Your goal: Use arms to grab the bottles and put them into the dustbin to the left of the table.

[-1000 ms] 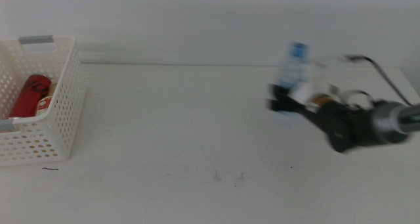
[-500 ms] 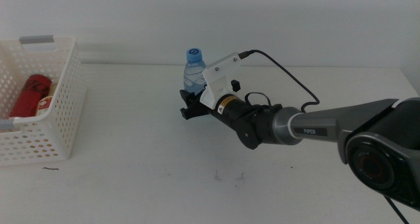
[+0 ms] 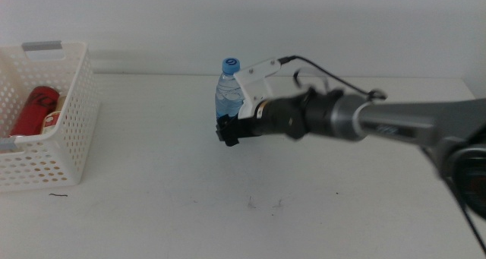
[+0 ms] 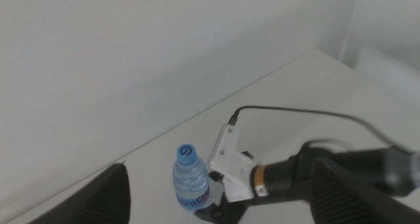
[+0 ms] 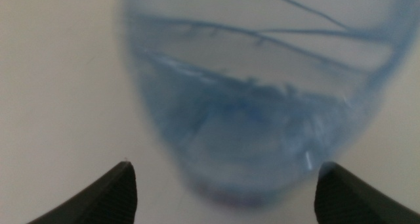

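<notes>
Right arm point(image 3: 395, 126): reaches in from the right side of the table point(image 3: 167, 175), stretched long and nearly level, its far section blurred. A white camera bracket with a black cable sits on top of the wrist.

Right gripper point(image 3: 230, 130): at the end of that arm, low over the tabletop, level with the lower part of the water bottle point(image 3: 228, 90). In its own wrist view the 2 dark jaw tips stand wide apart, 1 on each side of the bottle point(image 5: 262, 92), with pale table showing between each tip and the bottle wall. The jaws are spread and not pressed on the bottle; whether anything touches it lower down cannot be told.

Water bottle: clear plastic, blue cap, blue-tinted ribbed body, standing upright on the table, directly ahead of the right gripper and between its jaws. Seen from the left wrist camera, the cap point(image 4: 187, 152) faces up with a pale ring mark on it.

Left gripper point(image 4: 216, 198): held high, looking down on the bottle and the right arm from well away. Its 2 dark jaws stand far apart with nothing between them.

Basket point(image 3: 72, 115): white, hole-patterned sides, grey strip on the rim, well apart from the right gripper at the table's far left. A red bottle and a smaller red-and-white can point(image 3: 34, 111) lie inside.
</notes>
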Controlling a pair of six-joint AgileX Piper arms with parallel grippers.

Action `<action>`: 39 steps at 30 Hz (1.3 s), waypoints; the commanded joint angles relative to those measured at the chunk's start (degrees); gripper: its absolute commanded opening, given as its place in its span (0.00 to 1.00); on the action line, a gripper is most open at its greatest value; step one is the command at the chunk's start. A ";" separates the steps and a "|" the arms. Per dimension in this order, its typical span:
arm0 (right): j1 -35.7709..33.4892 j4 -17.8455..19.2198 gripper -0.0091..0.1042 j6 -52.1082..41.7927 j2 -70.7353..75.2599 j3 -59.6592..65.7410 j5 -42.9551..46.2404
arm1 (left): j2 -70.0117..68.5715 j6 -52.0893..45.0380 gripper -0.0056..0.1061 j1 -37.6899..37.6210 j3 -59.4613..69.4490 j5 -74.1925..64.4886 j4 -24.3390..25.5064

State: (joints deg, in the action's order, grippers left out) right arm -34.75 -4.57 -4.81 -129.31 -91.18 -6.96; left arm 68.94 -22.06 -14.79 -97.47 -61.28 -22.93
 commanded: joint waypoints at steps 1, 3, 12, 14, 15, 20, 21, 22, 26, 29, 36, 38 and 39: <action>-0.16 -0.09 0.90 0.96 6.17 -0.21 -12.76 | -0.24 0.51 0.89 -0.17 0.20 0.76 0.00; -0.16 -0.09 0.90 1.20 12.02 -0.21 -21.88 | -0.24 0.51 0.89 -0.17 0.20 0.76 0.00; -0.16 2.78 0.90 2.17 37.77 -0.21 -50.54 | -0.24 0.51 0.89 -0.17 0.20 0.76 0.00; -0.16 5.03 0.90 2.17 43.01 -0.21 -55.02 | -0.24 0.51 0.89 -0.17 0.20 0.76 0.00; -0.16 5.74 0.90 2.17 45.56 -0.21 -56.63 | -0.24 0.51 0.89 -0.17 0.20 0.76 0.00; -0.16 5.93 0.90 2.17 56.04 -0.21 -62.05 | -0.24 0.51 0.89 -0.17 0.20 0.76 0.00; -0.16 5.76 0.90 2.26 57.43 -0.21 -62.35 | -0.24 0.51 0.89 -0.17 0.20 0.76 0.00; -0.16 5.66 0.90 2.44 59.01 -0.21 -62.48 | -0.24 0.51 0.89 -0.17 0.20 0.76 0.00; -0.16 5.26 0.90 3.51 63.92 -0.21 -62.92 | -0.24 0.51 0.89 -0.17 0.20 0.76 0.00; -0.16 5.36 0.90 3.51 65.81 -0.21 -62.40 | -0.24 0.51 0.89 -0.17 0.20 0.76 0.00; -0.16 5.24 0.90 3.51 66.72 -0.21 -62.13 | -0.24 0.51 0.89 -0.17 0.20 0.76 0.00; -0.16 5.24 0.90 3.51 66.72 -0.21 -62.13 | -0.24 0.51 0.89 -0.17 0.20 0.76 0.00; -0.16 5.24 0.90 3.51 66.72 -0.21 -62.13 | -0.24 0.51 0.89 -0.17 0.20 0.76 0.00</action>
State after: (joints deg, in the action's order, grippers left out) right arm -34.75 0.00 -1.41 -62.87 -91.26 -69.49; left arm 68.94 -22.06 -14.79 -97.47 -61.28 -22.93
